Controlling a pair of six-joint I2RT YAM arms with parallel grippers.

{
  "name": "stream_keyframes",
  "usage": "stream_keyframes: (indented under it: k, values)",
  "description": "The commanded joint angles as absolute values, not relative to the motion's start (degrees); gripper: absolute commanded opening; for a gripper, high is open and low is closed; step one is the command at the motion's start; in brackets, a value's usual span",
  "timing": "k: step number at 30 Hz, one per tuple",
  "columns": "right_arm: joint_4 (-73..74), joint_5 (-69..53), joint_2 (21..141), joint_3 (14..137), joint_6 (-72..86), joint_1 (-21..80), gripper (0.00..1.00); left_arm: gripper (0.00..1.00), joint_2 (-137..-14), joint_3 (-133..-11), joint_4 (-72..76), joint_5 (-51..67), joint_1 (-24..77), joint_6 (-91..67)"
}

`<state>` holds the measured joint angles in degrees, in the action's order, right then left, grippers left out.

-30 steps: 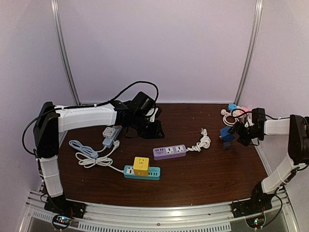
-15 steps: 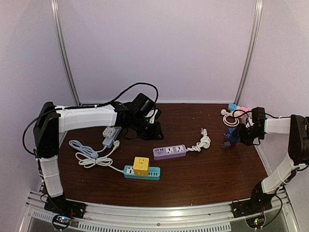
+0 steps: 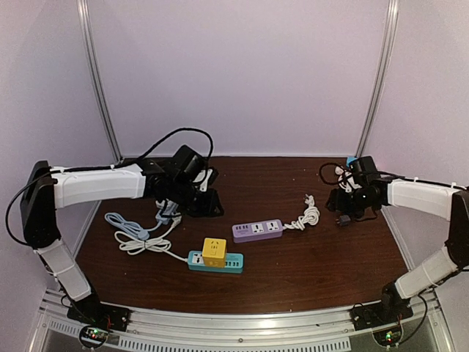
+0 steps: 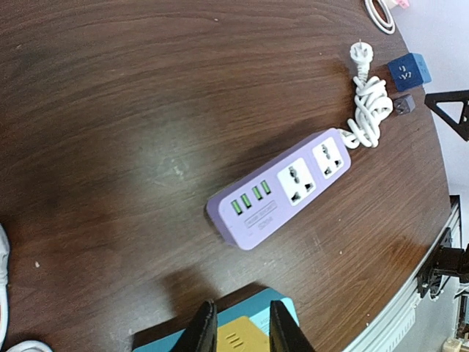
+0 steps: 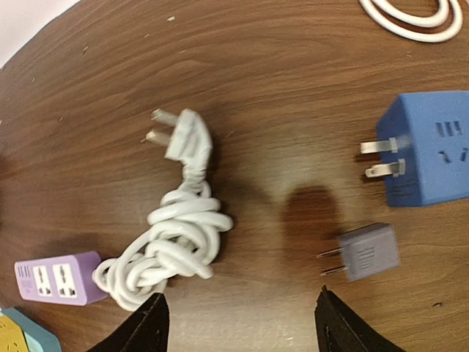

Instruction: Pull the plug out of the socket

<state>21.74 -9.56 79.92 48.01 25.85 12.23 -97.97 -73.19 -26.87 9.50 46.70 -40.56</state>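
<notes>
A yellow cube plug [image 3: 214, 250] sits plugged into a teal power strip [image 3: 233, 263] at the front middle of the table. My left gripper [image 3: 205, 204] hovers behind and left of it. In the left wrist view the fingers stand a little apart and empty, with the yellow plug [image 4: 244, 340] and the teal strip [image 4: 289, 306] seen below between them. My right gripper [image 3: 344, 201] is wide open and empty at the right, above bare table beside a coiled white cord [image 5: 179, 242].
A purple power strip [image 3: 257, 229] with its white cord [image 3: 305, 215] lies mid-table. A blue cube adapter [image 5: 432, 158] and a small grey adapter [image 5: 366, 251] lie near my right gripper. A light-blue strip [image 3: 167, 209] and white cords [image 3: 139, 242] lie at the left.
My left arm has swung left and toward the front. My right arm has swung in toward the table's middle, and the blue adapter that was at its jaws now lies on the table.
</notes>
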Motion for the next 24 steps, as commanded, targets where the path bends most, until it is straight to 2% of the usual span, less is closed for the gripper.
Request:
stream_keyframes:
  k: [1,8,13,24]
  values:
    - [25.51,-3.97,79.37,51.42,25.13,20.76,0.70,0.26,-91.61,-66.51,-25.80,7.48,45.15,-39.90]
    - [27.25,-2.30,83.27,59.12,23.70,37.57,0.70,0.26,-82.60,-52.63,-27.64,6.97,45.02,-42.55]
    - [26.43,-1.94,88.06,65.31,18.75,47.59,0.74,0.27,-78.25,-46.94,-26.88,6.63,44.93,-45.93]
    - [28.87,-7.24,100.90,80.07,3.96,61.23,0.94,0.27,-77.02,-41.63,-20.32,13.53,42.17,-47.58]
